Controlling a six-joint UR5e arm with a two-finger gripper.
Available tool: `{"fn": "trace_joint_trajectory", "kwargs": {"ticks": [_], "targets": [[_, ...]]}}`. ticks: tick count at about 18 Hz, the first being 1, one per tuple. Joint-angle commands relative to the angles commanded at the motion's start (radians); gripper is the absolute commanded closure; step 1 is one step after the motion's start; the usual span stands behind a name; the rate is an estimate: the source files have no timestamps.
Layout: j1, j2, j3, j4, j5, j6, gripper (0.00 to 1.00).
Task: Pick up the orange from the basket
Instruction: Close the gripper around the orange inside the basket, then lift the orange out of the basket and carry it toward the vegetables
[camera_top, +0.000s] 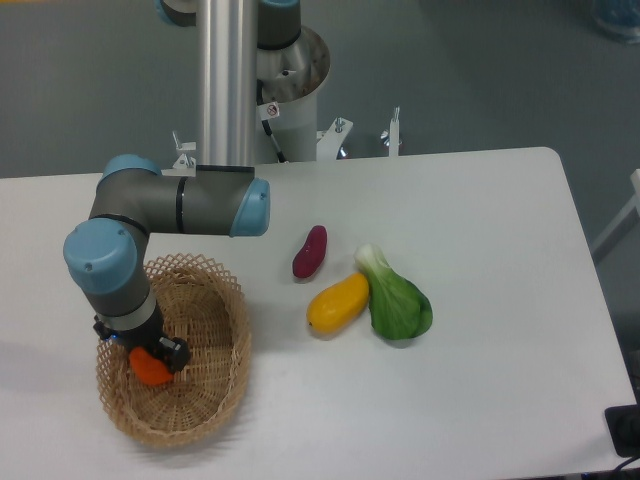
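The orange (151, 369) is small, round and bright orange. It lies inside the oval tan wicker basket (225, 365) at the front left of the table. My gripper (152, 355) reaches down into the basket right over the orange, and its dark fingers sit on either side of the fruit's top. The wrist hides most of the fingers, so I cannot tell whether they are closed on the orange.
A purple-red elongated fruit (310, 251), a yellow-orange mango-like fruit (338, 303) and a green leafy vegetable (395, 298) lie on the white table (480, 220) to the right of the basket. The arm's base column (228, 80) stands at the back.
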Motion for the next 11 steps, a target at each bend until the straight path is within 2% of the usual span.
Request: {"fn": "trace_joint_trajectory", "kwargs": {"ticks": [1,5,8,11], "targets": [[0.002,0.002,0.002,0.000,0.000,-0.002,0.47],[0.002,0.006,0.005,0.000,0.000,0.000,0.55],[0.003,0.021,0.011,0.000,0.000,0.012,0.54],[0.044,0.078,0.015,-0.003,-0.005,0.060,0.53]]}}
